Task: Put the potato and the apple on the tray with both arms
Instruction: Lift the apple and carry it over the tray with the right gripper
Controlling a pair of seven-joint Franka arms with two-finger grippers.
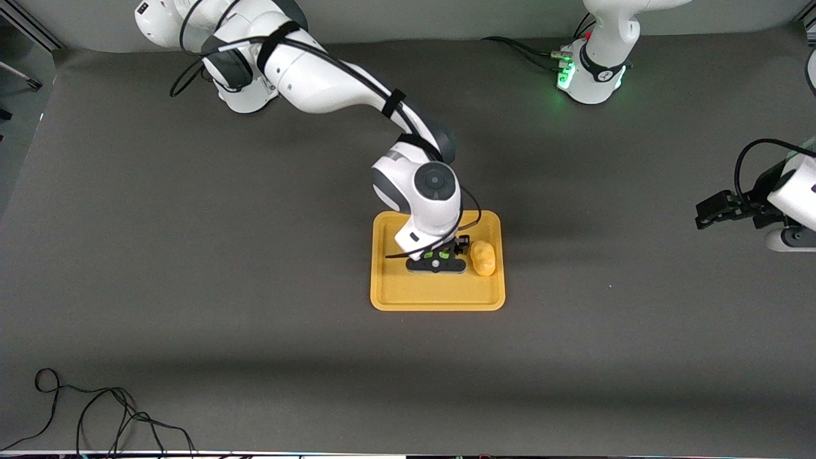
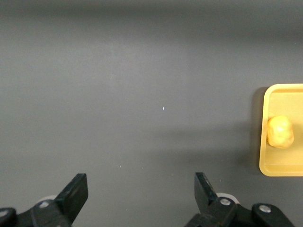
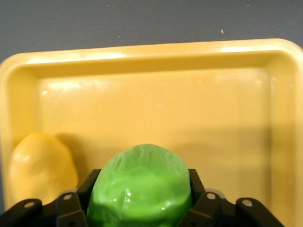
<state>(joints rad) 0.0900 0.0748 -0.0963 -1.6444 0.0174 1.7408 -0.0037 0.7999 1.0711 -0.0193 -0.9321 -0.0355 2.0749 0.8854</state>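
Note:
The yellow-orange tray (image 1: 437,305) lies mid-table. On it, toward the left arm's end, rests the bumpy potato (image 1: 483,257). My right gripper (image 1: 437,262) is low over the tray beside the potato, shut on the green apple (image 3: 141,184), which bulges between the black fingers (image 3: 196,182). In the right wrist view the potato (image 3: 41,165) lies close beside the apple on the tray floor (image 3: 156,109). I cannot tell whether the apple touches the tray. My left gripper (image 1: 707,213) waits at the left arm's end of the table, open and holding nothing (image 2: 141,189).
A dark grey mat covers the table. Black cables (image 1: 95,414) lie at the edge nearest the front camera, toward the right arm's end. The left wrist view shows the tray's rim (image 2: 265,165) and the potato (image 2: 280,132) some way off.

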